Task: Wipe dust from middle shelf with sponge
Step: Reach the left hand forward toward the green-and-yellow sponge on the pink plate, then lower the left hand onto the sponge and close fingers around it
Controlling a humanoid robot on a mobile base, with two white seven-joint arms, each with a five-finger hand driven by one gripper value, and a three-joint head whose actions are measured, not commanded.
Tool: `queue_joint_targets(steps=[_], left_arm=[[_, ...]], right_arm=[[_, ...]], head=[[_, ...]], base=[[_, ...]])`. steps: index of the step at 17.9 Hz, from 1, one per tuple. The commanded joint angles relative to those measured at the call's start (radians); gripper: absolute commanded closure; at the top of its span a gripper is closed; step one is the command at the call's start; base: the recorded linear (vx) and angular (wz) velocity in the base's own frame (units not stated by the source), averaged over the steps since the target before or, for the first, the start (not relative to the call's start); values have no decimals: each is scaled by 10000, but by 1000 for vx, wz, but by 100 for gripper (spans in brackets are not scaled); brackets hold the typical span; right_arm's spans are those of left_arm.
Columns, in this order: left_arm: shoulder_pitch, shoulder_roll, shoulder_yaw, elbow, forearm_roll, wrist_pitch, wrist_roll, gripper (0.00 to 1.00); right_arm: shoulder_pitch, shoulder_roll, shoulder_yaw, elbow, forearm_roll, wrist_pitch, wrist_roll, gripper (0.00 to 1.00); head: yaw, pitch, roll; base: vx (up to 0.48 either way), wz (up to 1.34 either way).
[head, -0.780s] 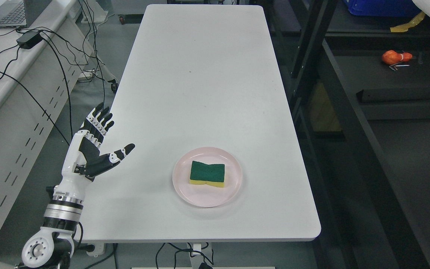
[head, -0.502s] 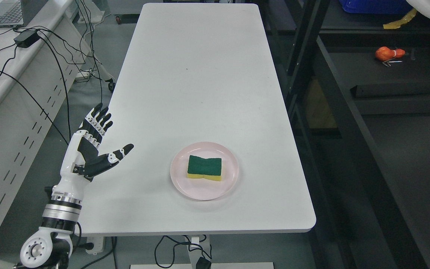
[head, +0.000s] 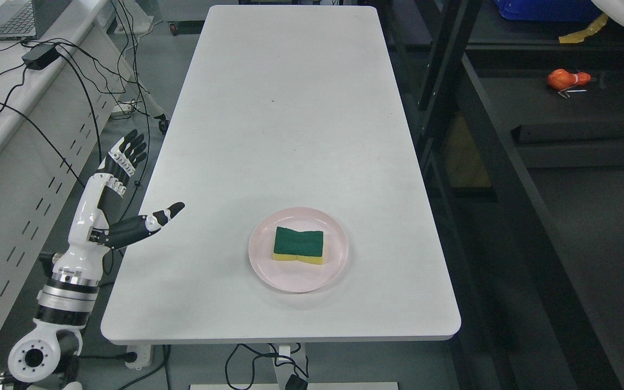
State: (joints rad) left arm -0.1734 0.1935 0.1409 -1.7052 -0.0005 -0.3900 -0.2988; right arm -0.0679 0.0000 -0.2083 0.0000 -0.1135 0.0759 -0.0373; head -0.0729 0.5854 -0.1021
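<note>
A lab; laptop [head: 6, 19], tangled cables [head: 82, 81], dark metal shelving [head: 485, 141].

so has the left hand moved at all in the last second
Yes. The left hand has drifted left, away from the sponge: earlier its palm overlapped the white table's left edge, and now only the thumb reaches over it. Its fingers remain spread and empty.

Left hand [head: 107, 208] spread wide, sponge [head: 298, 245] lying on plate [head: 268, 268].

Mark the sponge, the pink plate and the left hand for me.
sponge [head: 299, 242], head view, green top face.
pink plate [head: 335, 265], head view, bare right rim.
left hand [head: 107, 205], head view, palm.
</note>
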Motion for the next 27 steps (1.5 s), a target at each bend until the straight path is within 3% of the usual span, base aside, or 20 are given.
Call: queue_joint_targets(steps=[1, 5, 9, 15, 22, 27], left_arm=[[-1911, 2283, -1360, 1741, -6130, -2827, -49, 5], [-3600, 2283, -2814, 2064, -10004, -3954, -311, 6], [-4079, 2268, -4565, 2065, -11926, -3954, -860, 6], [-4815, 1610, -6684, 2065, -12527, -3954, -1123, 10], [-5061, 490, -7452, 2816, -12896, -3954, -1124, 12], [-5000, 182, -7544, 3169, -13218, -3954, -1124, 13]], right_arm=[[-11, -175, -3, -175, 0, 8, 5, 0], [4, -175, 12, -175, 0, 8, 5, 0], [4, -175, -3, -175, 0, 8, 5, 0], [4, -175, 12, -175, 0, 8, 5, 0], [4, -175, -3, -175, 0, 8, 5, 0], [4, -175, -3, -175, 0, 8, 5, 0]], head=[[0, 0, 0], [0, 0, 0], [0, 0, 0], [0, 0, 0], [0, 0, 0], [0, 0, 0]], base=[[0, 0], [0, 0], [0, 0], [0, 0], [0, 0], [0, 0]])
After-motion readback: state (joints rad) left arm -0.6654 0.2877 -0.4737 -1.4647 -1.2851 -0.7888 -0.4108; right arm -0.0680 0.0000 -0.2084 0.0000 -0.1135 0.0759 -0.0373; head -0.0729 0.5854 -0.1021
